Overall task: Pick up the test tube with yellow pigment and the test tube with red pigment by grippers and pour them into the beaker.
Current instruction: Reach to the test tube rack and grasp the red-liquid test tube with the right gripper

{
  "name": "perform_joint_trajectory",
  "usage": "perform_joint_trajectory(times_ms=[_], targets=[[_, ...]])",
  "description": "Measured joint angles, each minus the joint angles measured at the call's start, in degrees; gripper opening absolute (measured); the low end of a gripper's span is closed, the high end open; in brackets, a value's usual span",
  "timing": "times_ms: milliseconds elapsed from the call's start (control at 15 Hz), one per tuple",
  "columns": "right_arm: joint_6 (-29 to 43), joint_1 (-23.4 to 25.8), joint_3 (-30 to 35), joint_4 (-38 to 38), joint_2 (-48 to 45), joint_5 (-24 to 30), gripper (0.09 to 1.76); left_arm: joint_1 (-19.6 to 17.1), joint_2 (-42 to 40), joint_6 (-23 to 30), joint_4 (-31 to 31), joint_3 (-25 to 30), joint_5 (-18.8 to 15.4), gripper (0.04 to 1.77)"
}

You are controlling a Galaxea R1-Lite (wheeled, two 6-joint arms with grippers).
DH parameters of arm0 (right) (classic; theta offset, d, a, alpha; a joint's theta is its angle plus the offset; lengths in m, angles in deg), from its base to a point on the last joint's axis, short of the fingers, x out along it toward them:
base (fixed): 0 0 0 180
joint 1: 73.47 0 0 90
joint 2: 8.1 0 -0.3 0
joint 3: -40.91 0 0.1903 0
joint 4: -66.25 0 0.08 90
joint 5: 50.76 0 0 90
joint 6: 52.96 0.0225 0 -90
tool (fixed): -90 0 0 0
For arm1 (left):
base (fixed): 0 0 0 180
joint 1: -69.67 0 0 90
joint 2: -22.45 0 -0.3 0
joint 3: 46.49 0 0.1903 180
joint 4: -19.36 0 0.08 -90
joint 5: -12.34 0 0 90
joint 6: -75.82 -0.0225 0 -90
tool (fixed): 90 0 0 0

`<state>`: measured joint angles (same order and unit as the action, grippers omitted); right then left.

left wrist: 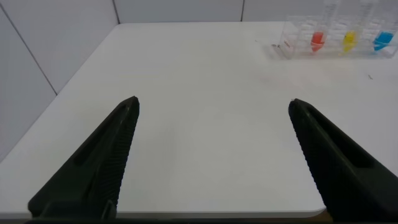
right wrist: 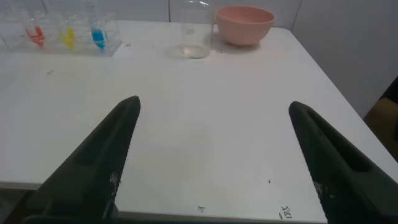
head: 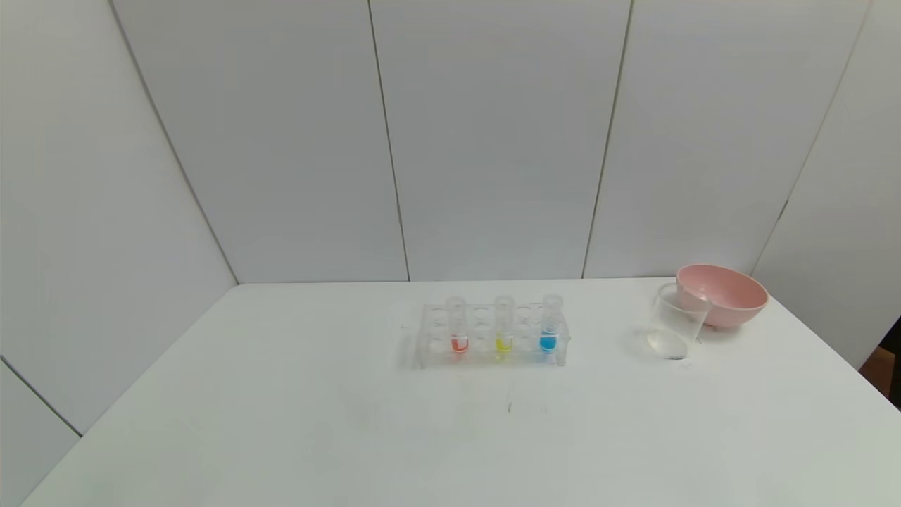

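Observation:
A clear tube rack (head: 490,335) stands at the table's middle. In it stand the test tube with red pigment (head: 458,325), the test tube with yellow pigment (head: 503,325) and a blue one (head: 550,324). The beaker (head: 676,321) stands to the right, next to the pink bowl. Neither gripper shows in the head view. My left gripper (left wrist: 212,106) is open and empty over the table's near left edge, with the red tube (left wrist: 318,38) and yellow tube (left wrist: 350,38) far off. My right gripper (right wrist: 214,107) is open and empty over the near right edge, with the beaker (right wrist: 194,30) far ahead.
A pink bowl (head: 721,294) sits at the back right, touching or just behind the beaker; it also shows in the right wrist view (right wrist: 244,23). White wall panels close the back and sides. The table's right edge drops off near the bowl.

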<state>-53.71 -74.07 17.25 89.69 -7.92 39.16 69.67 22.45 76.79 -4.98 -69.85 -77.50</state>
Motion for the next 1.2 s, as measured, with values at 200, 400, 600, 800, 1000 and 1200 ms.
perform_joint_trajectory(times_ms=[200, 400, 600, 800, 1000, 1200], targets=[[0.0, 0.0, 0.0, 0.0, 0.0, 0.0, 1.71, 0.0, 0.0, 0.0, 0.0, 0.0, 0.0, 1.72], [0.1, 0.0, -0.1, 0.9, 0.0, -0.1, 1.71, 0.0, 0.0, 0.0, 0.0, 0.0, 0.0, 1.72], [0.1, 0.0, -0.1, 0.9, 0.0, -0.1, 1.71, 0.0, 0.0, 0.0, 0.0, 0.0, 0.0, 1.72], [0.1, 0.0, -0.1, 0.8, 0.0, 0.0, 1.71, 0.0, 0.0, 0.0, 0.0, 0.0, 0.0, 1.72], [0.2, 0.0, -0.1, 1.0, 0.0, -0.1, 1.71, 0.0, 0.0, 0.0, 0.0, 0.0, 0.0, 1.72], [0.2, 0.0, -1.7, 1.1, 0.3, -0.4, 1.71, 0.0, 0.0, 0.0, 0.0, 0.0, 0.0, 1.72]])
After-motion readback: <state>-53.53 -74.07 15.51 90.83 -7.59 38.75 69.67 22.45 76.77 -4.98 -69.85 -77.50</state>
